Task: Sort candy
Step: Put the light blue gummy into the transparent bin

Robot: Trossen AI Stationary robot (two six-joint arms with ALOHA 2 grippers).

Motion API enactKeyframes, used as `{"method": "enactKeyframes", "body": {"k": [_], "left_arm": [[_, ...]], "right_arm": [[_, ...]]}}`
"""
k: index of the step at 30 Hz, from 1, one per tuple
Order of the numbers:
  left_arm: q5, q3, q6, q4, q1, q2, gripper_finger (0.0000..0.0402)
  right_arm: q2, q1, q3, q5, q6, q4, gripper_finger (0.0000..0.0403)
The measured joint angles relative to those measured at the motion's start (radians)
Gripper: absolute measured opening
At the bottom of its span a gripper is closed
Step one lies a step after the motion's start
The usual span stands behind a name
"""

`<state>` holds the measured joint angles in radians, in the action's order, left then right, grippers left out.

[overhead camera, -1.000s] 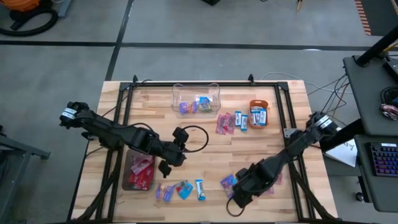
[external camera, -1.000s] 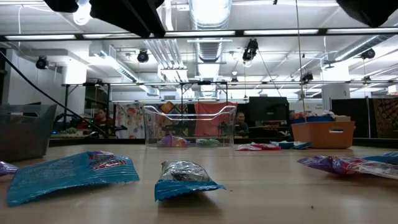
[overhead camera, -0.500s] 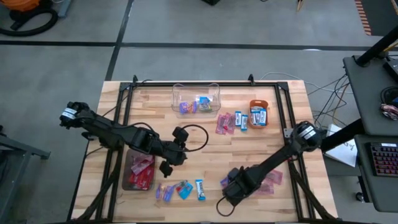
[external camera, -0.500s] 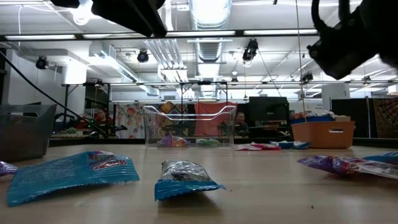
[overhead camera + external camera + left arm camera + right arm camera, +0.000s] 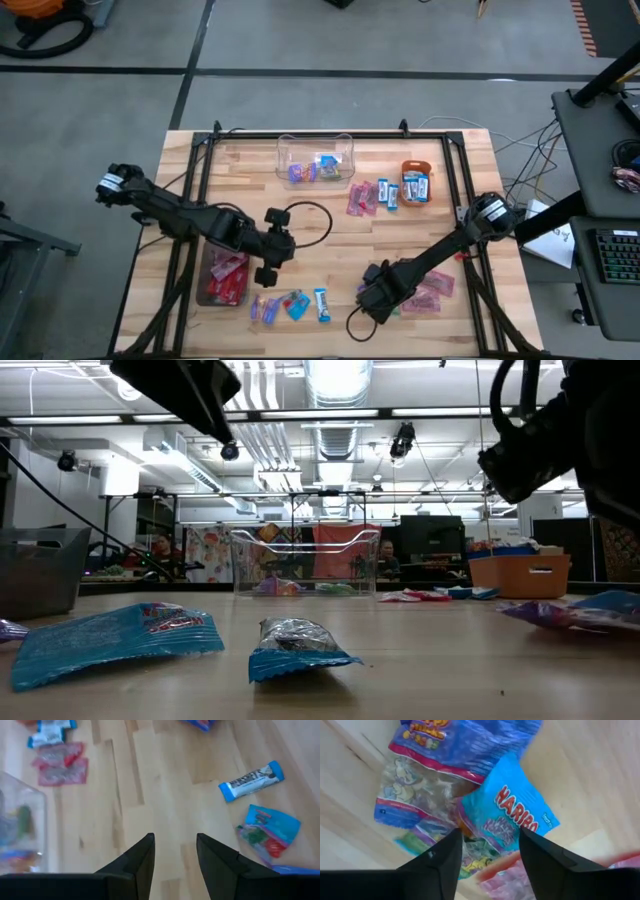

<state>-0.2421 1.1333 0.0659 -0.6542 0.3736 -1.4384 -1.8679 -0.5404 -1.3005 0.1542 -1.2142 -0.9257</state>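
Note:
Wrapped candy lies in groups on the table. A purple, a teal and a blue-and-white packet point(image 5: 295, 304) lie flat near the near edge. A pile of purple, teal and pink packets point(image 5: 425, 292) lies to the right. My right gripper point(image 5: 490, 837) hangs open over that pile, its fingers on either side of a teal packet point(image 5: 520, 815) without touching it. My left gripper point(image 5: 174, 842) is open above bare wood, with the blue-and-white bar point(image 5: 251, 781) and a teal packet point(image 5: 270, 827) ahead of it. In the high view the left gripper point(image 5: 267, 268) is left of centre.
A clear plastic box point(image 5: 316, 160) with some candy stands at the far middle, and a small orange bowl point(image 5: 416, 183) with blue-and-white bars is to its right. Pink and blue packets point(image 5: 368, 196) lie between them. A dark tray of red candy point(image 5: 224, 278) sits near the left.
My right gripper has come down toward the pile on the right and shifted slightly toward the table's left, entering the low view from above. My left gripper has moved a little toward the table's left edge. Both have stayed open.

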Motion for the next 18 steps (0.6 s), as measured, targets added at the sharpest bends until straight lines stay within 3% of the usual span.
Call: {"method": "enactKeyframes", "body": {"k": [14,18], "left_arm": [[-0.020,-0.056,0.369,0.037,0.211,0.000,0.0105],[-0.060,-0.057,0.498,0.043,0.263,0.000,0.0097]], "right_arm": [[0.015,0.000,0.034,-0.038,0.177,0.008,0.0022],[0.047,0.005,0.028,-0.042,0.258,-0.022,0.0010]]}}
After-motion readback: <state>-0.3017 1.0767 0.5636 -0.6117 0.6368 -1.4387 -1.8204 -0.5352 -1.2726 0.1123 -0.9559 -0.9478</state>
